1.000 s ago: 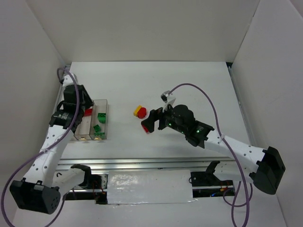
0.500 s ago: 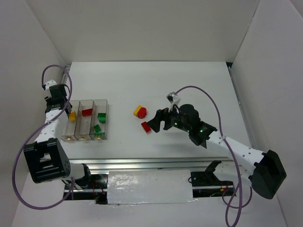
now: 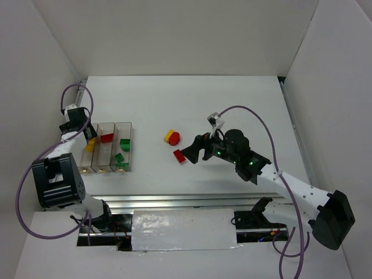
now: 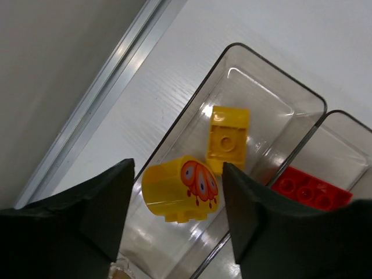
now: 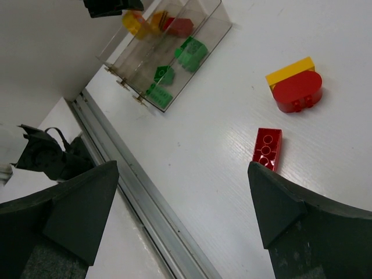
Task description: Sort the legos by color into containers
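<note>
The left pincer (image 4: 177, 174) is spread around a rounded yellow lego (image 4: 174, 192) with a red-orange print, over the leftmost bin (image 4: 264, 110); the right pincer (image 5: 181, 168) is spread above a red brick (image 5: 267, 148) lying studs-down, aslant on the surface (image 5: 203, 145).

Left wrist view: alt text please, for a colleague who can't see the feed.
The left gripper is open, its fingers framing a rounded yellow lego with a red printed design, seen in the end clear bin and touched by neither finger. A square yellow brick lies beyond it in the same bin; a red brick lies in the neighbouring bin.
</note>
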### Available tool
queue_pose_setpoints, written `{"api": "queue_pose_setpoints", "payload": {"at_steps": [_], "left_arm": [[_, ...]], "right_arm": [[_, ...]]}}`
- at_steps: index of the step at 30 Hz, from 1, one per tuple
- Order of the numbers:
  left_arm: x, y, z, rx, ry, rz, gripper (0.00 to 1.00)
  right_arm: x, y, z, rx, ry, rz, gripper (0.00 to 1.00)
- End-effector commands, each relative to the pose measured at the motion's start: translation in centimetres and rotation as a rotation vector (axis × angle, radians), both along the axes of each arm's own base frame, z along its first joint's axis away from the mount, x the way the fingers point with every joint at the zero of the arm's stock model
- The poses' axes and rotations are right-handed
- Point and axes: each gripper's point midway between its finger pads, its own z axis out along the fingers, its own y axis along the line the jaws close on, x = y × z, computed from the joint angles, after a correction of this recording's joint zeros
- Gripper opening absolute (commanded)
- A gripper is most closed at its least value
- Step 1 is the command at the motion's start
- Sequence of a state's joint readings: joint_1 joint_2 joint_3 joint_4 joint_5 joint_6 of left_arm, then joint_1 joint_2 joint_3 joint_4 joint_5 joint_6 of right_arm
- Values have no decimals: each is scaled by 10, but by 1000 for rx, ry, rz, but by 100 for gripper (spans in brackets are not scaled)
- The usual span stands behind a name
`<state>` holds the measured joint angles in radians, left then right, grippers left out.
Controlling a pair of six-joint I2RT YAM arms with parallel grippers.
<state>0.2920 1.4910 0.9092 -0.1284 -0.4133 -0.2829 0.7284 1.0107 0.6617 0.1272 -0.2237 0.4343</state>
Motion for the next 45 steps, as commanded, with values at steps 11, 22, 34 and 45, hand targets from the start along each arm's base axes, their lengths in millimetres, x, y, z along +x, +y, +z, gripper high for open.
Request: {"api": "queue_pose_setpoints", "payload": {"at_steps": [11,22,34,45], "left_arm": [[8,-2,94,-71,-213,121,100],[-20,-102,174,-234,-368,-164,99],[-56,-201,156,-384,-414,-643,100],[-62,-216,159,-417,-417,-708,100]], "right_arm": [[25,1,-27,-73,65,-90,100],[95,15,-126,-396,436,-428,100],[159,56,-157,-533,546,-795,100],[161,52,-190,-588,581,-849,99]]}}
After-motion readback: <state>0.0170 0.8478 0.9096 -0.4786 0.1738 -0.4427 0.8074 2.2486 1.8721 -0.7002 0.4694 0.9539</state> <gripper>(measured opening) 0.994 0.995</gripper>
